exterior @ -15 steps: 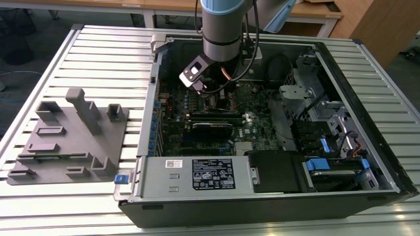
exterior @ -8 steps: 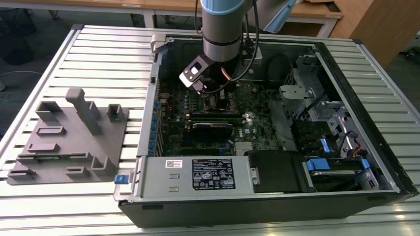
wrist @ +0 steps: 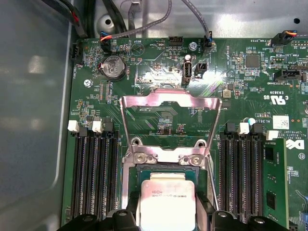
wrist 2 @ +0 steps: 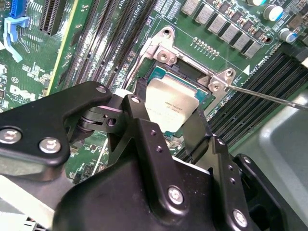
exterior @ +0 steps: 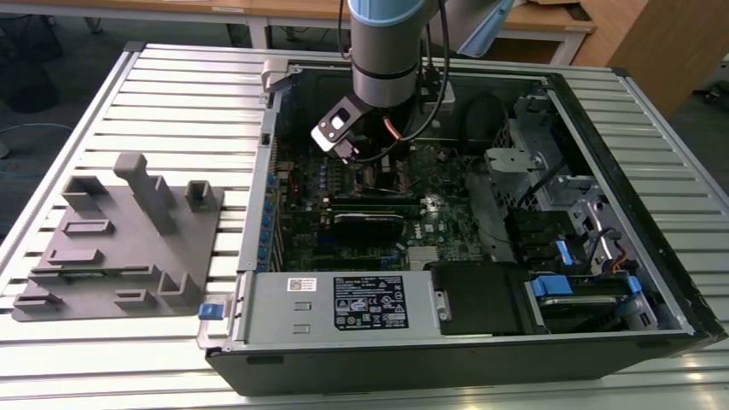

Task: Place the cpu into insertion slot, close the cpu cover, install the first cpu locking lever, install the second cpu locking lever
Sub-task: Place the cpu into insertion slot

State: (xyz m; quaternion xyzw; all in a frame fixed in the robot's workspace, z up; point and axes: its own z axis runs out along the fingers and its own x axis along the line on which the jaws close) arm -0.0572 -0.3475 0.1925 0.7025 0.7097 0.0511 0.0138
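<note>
- On the exterior view's left, the grey holder (exterior: 114, 248) lies on the slatted table (exterior: 171, 94), well apart from the computer case (exterior: 456, 359). We judge it no hazard.
- Inside the case, the gripper (wrist 2: 168, 118) hangs low over the green board (exterior: 445, 205), its jaws pinching the chip (wrist: 167, 199) by two opposite edges.
- The chip sits over the socket (wrist 2: 158, 74). We cannot tell whether it is fully seated.
- We judge the main risk to be a skewed chip. An uneven release could leave it crooked and harm the socket's contacts.
- The cover frame (wrist: 168, 100) is swung open, away from the socket. A jolt could drop it onto the gripper.
- The thin lever (wrist 2: 269, 96) juts out beside the socket. A careless lift could snag it.
- Toward the exterior view's right, cables (exterior: 439, 102) run inside the case, well away from the arm (exterior: 387, 51). A wide swing could catch them.
</note>
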